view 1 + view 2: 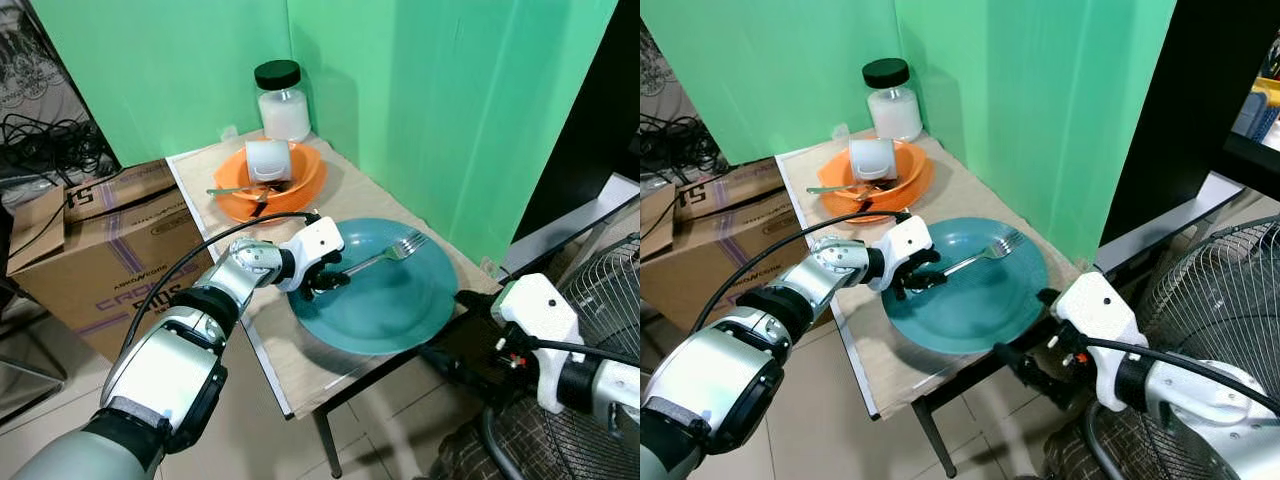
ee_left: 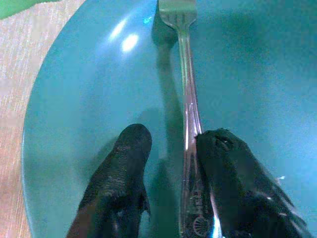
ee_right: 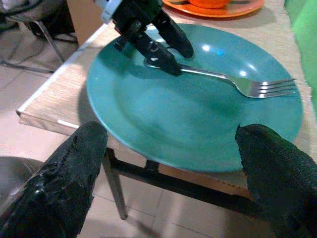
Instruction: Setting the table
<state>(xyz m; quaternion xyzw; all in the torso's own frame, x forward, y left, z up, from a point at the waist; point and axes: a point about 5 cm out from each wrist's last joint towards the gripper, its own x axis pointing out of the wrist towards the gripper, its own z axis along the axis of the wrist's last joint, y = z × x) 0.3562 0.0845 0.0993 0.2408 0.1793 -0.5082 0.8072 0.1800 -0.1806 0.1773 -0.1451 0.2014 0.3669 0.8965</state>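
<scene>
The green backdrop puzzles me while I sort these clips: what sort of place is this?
Probably a makeshift recording corner in a home or workshop: green sheets hung behind a small table, a cardboard box and tangled cables beside it.

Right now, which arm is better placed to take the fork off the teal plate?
Probably the left. The left gripper is open over the teal plate, one finger beside the fork handle. The right gripper waits open off the table's near edge.

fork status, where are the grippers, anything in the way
Left gripper over the teal plate, fingers open beside the fork handle. Fork lies on the plate. Right gripper open, off the table edge. Nothing blocking.
</scene>
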